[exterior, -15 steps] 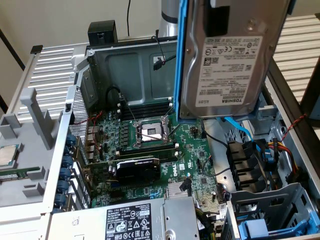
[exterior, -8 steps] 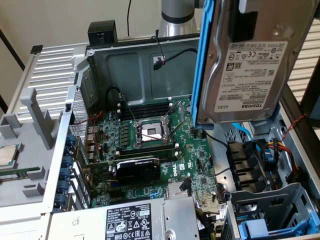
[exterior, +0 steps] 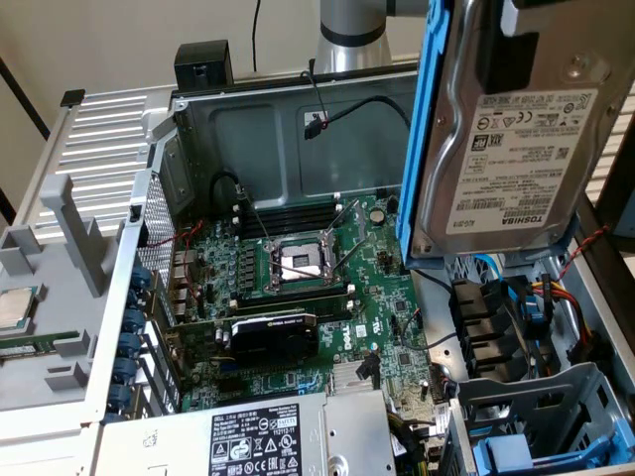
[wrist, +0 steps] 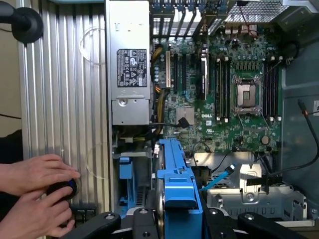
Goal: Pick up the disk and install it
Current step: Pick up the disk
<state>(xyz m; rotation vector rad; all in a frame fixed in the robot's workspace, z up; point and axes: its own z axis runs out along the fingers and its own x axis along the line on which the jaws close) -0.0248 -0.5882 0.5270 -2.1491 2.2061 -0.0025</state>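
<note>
The disk point(exterior: 506, 149) is a silver-grey hard drive with a white label, clipped in a blue plastic carrier point(exterior: 422, 129). It hangs tilted in the air above the open computer case, at the exterior view's upper right. My gripper point(exterior: 511, 45) is shut on it from above, one dark finger lying across its top face. In the wrist view the carrier point(wrist: 177, 184) shows edge-on between my fingers point(wrist: 149, 219), with the drive's metal edge point(wrist: 160, 199) beside it. Below it lie the grey drive cage and the motherboard.
The open case holds a green motherboard point(exterior: 298, 288) with a bare CPU socket point(exterior: 298, 263), a power-supply box point(exterior: 268, 436) with a warning label, and a drive cage point(exterior: 536, 416) with cables. A small processor chip point(exterior: 15, 307) lies outside. A person's hands point(wrist: 35, 189) rest on the ribbed panel.
</note>
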